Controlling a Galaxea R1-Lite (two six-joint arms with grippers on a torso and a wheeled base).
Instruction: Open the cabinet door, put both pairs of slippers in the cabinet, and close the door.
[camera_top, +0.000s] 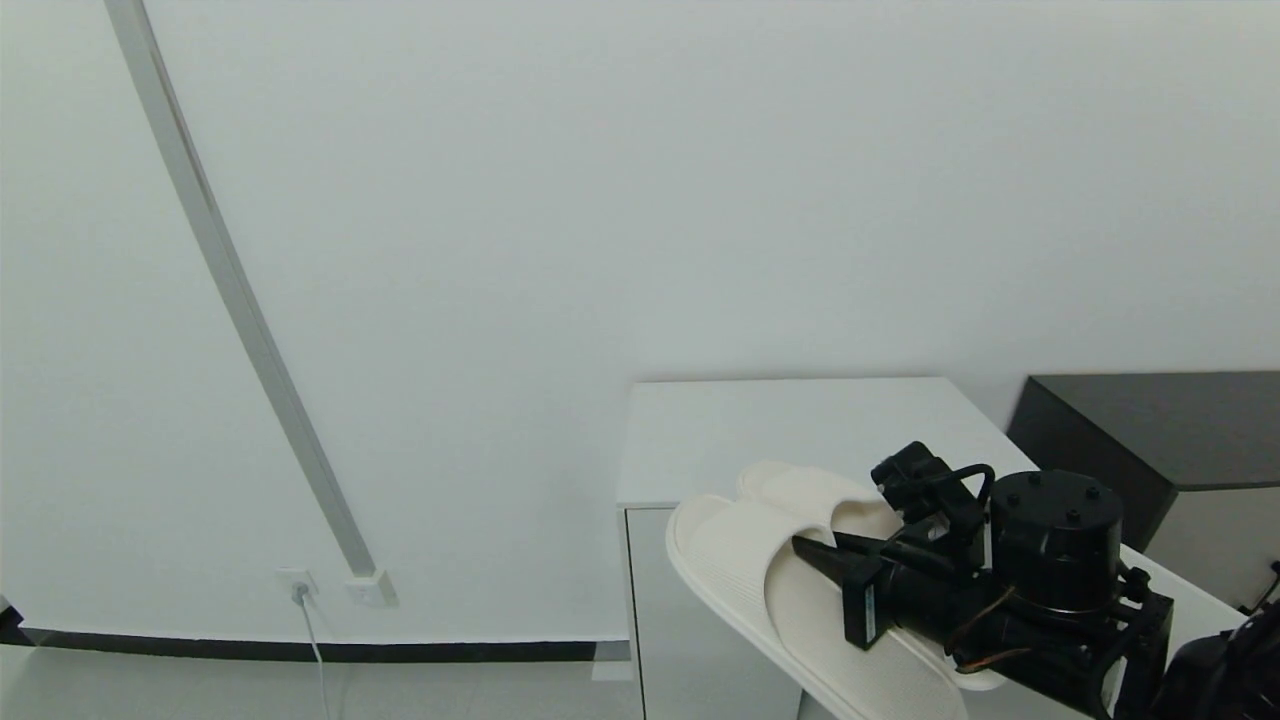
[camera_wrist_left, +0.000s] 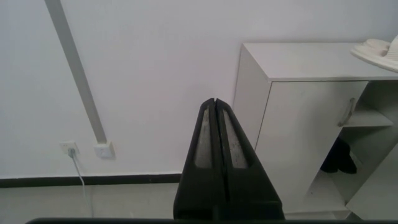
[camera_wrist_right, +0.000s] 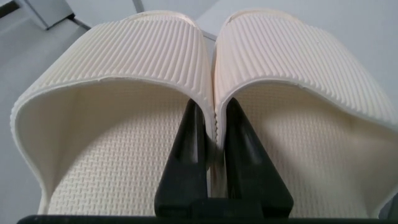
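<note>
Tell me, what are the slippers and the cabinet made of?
The slippers look like soft foam or rubbery plastic. They are cream and matte, with moulded ribs across the strap and a woven-looking pattern pressed into the sole. The cabinet looks like white laminated board, probably wood-based. Its panels are smooth and flat with crisp edges and no visible grain.

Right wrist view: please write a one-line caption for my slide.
Right gripper clamps the touching inner straps of a cream slipper pair.
</note>
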